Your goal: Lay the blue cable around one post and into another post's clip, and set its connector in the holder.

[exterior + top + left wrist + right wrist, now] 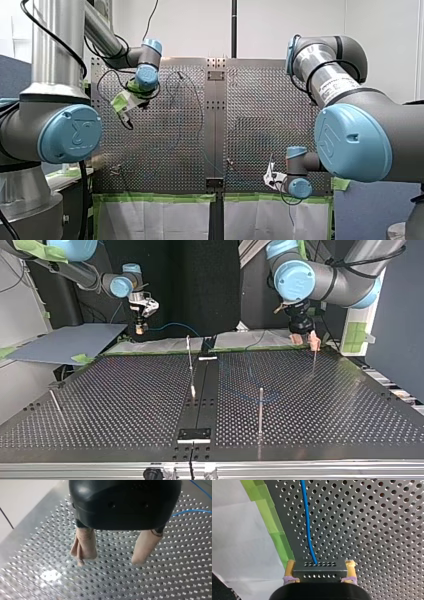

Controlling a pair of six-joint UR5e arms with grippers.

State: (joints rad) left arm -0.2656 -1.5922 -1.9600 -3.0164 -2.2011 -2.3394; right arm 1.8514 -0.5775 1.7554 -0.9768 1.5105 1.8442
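My right tool (320, 563) is closed on the connector (319, 572), a grey block with rows of small holes. Its two ends are pinched between the yellow pads (291, 566). The cable (306, 525) comes out of the block's front face and runs ahead over the surface (374, 530), close to the edge lined with green tape (274, 527). White paper (239, 542) lies beyond the tape. In the top view this tool hangs at the view's left, just past the surface's far edge, and the cable arcs from it toward the middle post (189, 352). Past that post a faint blue curve lies on the surface near a second post (260, 405) (whether it wraps either post I cannot tell).

My left tool (110, 560) is wide open and holds nothing. Its beige fingers (85, 545) hang over bare holes, tips well apart. A stretch of cable crosses the surface off to one side, clear of the fingers. In the top view this tool sits at the far edge at the view's right, near a thin third post (314, 357). A fourth post (54, 401) shows slanted near the view's left edge.
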